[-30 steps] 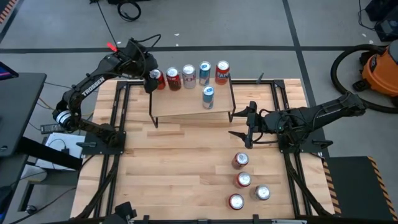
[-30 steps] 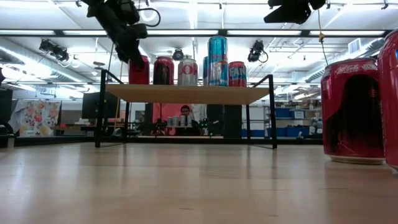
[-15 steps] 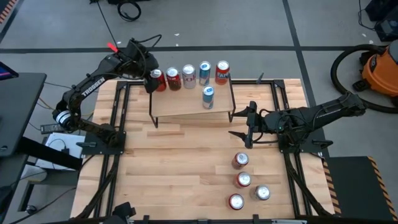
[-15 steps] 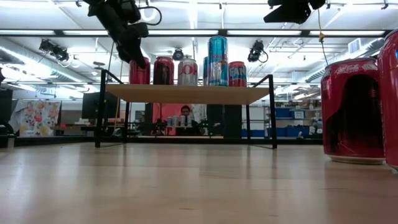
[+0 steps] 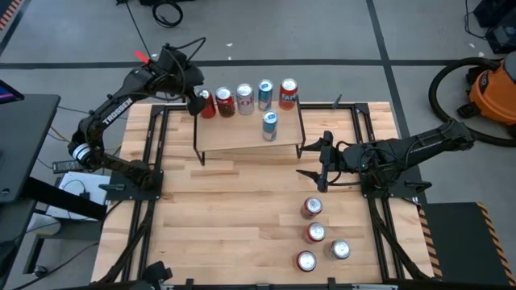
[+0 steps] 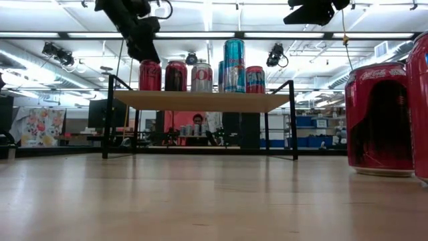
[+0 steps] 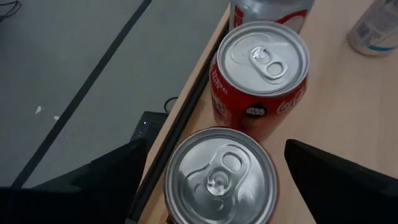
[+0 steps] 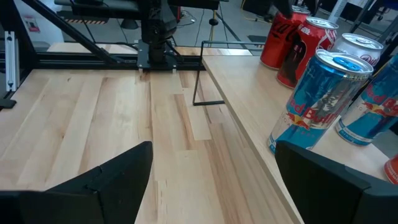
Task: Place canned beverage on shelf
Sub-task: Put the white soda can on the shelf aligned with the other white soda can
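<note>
High view. Your left gripper (image 5: 193,95) hangs above the leftmost red can (image 5: 206,103) at the back-left corner of the shelf (image 5: 234,135), fingers spread wide and holding nothing. That can stands on the board at the end of a back row with four others; a blue can (image 5: 270,126) stands alone nearer the front. Your right gripper (image 5: 321,163) waits open over the tabletop (image 5: 226,217), beside the shelf's right end, with four more cans (image 5: 312,209) near it.

Low view. The left gripper (image 6: 144,48) is just above the red can (image 6: 150,74), apart from it. A sideways pull-out would likely clip the rim and tip the can; go straight up first.

Left wrist view. The placed can (image 7: 220,178) sits right at the shelf's outer edge, touching or nearly touching the next red can (image 7: 260,74). Any nudge outward could send it off the board; a nudge inward could knock its neighbour.

Right wrist view. Open tabletop lies ahead of your right fingers (image 8: 93,186); the shelf's edge and the tall blue can (image 8: 314,102) stand close alongside.
</note>
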